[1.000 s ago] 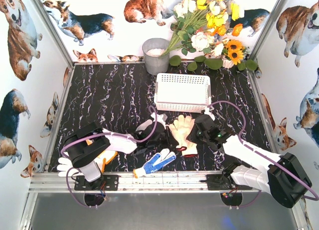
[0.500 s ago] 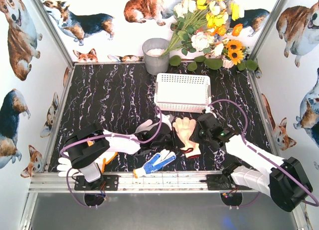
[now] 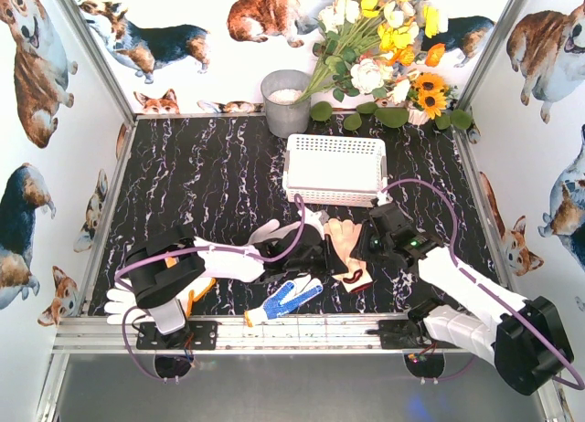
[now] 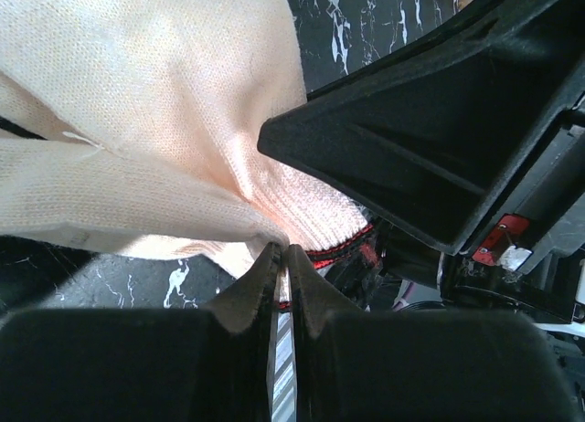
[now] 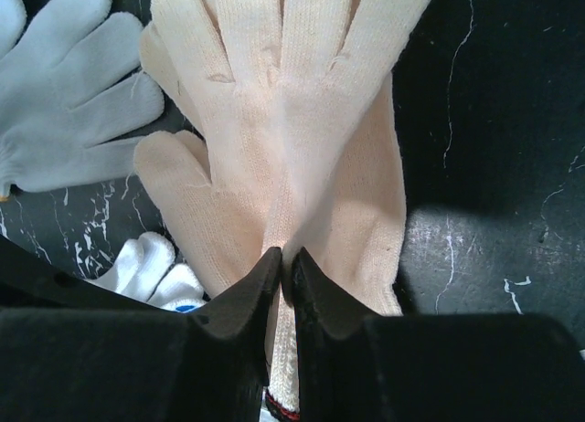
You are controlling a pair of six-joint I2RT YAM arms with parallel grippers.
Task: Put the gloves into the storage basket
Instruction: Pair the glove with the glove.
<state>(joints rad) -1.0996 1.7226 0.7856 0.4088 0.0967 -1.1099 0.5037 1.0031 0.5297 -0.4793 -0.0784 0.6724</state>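
A pale yellow glove (image 3: 340, 242) with a dark red-edged cuff (image 3: 356, 279) hangs bunched between my two grippers, in front of the white storage basket (image 3: 334, 195). My right gripper (image 5: 285, 262) is shut on a fold down the middle of this pale glove (image 5: 283, 121). My left gripper (image 4: 281, 250) is shut, pinching the glove's (image 4: 155, 121) edge close to the cuff. A plain white glove (image 3: 272, 228) lies by the left arm. The blue-dotted glove (image 3: 283, 299) is near the front rail. A white glove (image 3: 117, 303) and an orange-yellow one (image 3: 194, 292) lie at the front left.
A grey metal bucket (image 3: 285, 100) stands behind the basket, with a bunch of flowers (image 3: 384, 47) to its right. Printed walls close in both sides. The two wrists nearly touch over the glove, and purple cables loop above them.
The left gripper has moved right to the glove's cuff. The right gripper has barely moved.
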